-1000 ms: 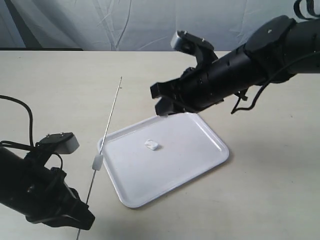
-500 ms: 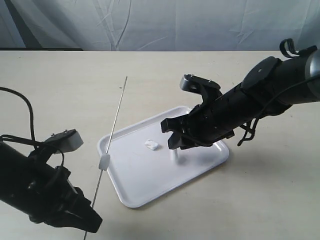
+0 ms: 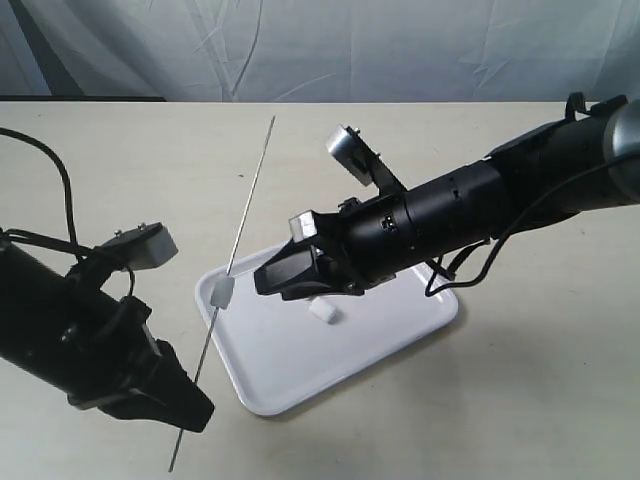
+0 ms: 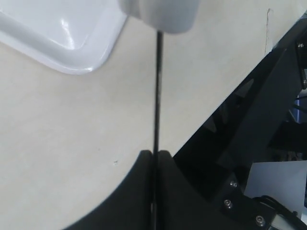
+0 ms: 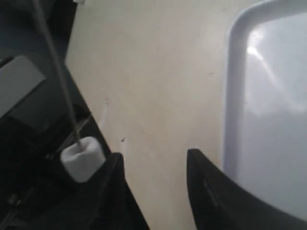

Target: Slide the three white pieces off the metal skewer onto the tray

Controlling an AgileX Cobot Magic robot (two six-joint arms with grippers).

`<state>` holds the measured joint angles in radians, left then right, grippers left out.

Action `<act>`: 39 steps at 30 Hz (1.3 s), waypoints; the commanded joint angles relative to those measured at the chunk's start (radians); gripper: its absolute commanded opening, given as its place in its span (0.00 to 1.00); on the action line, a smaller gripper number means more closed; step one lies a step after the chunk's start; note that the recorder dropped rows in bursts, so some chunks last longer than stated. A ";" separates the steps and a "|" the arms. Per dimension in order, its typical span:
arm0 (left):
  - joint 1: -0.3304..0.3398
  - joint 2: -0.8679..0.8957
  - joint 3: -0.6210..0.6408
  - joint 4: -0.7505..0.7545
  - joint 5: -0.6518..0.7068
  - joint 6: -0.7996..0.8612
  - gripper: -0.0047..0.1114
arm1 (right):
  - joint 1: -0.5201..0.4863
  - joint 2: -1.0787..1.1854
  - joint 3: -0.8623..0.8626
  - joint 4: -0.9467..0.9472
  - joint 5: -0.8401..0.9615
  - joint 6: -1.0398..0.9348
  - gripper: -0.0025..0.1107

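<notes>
My left gripper [image 3: 190, 412] is shut on the lower end of the thin metal skewer [image 3: 250, 195], which slants up and away. One white piece [image 3: 224, 292] is threaded on it above the tray's left edge. The left wrist view shows the skewer [image 4: 157, 91] rising from the closed fingertips [image 4: 154, 154] to that piece [image 4: 158, 14]. My right gripper [image 3: 268, 281] is open over the white tray [image 3: 300, 372], just right of the threaded piece [image 5: 82, 158], with nothing between its fingers [image 5: 154, 154]. A second white piece [image 3: 323, 311] lies on the tray. The third is hidden.
The tray rests on a beige tabletop [image 3: 520, 380] with a pale cloth backdrop behind. The right arm [image 3: 480, 205] stretches low across the tray's far side. A tray corner [image 4: 57, 43] shows in the left wrist view, and a tray rim [image 5: 230, 96] in the right.
The right gripper released a white piece onto the tray, then swung left toward the skewer. The left arm shifted the skewer and its threaded piece rightward and higher.
</notes>
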<state>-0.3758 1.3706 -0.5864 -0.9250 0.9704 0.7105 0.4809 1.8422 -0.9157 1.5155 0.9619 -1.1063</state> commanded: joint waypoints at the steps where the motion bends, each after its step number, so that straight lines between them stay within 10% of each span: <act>1: -0.005 0.002 -0.006 -0.011 0.020 0.007 0.04 | -0.002 -0.002 0.003 0.041 0.103 -0.060 0.38; 29: -0.005 0.002 -0.006 -0.251 0.041 0.104 0.04 | -0.002 -0.002 0.003 0.150 0.197 -0.106 0.37; 39: -0.005 0.002 -0.006 -0.240 -0.003 0.104 0.04 | -0.002 -0.002 0.003 0.155 0.197 -0.106 0.20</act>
<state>-0.3758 1.3718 -0.5864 -1.1510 0.9792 0.8087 0.4809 1.8422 -0.9157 1.6565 1.1496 -1.1998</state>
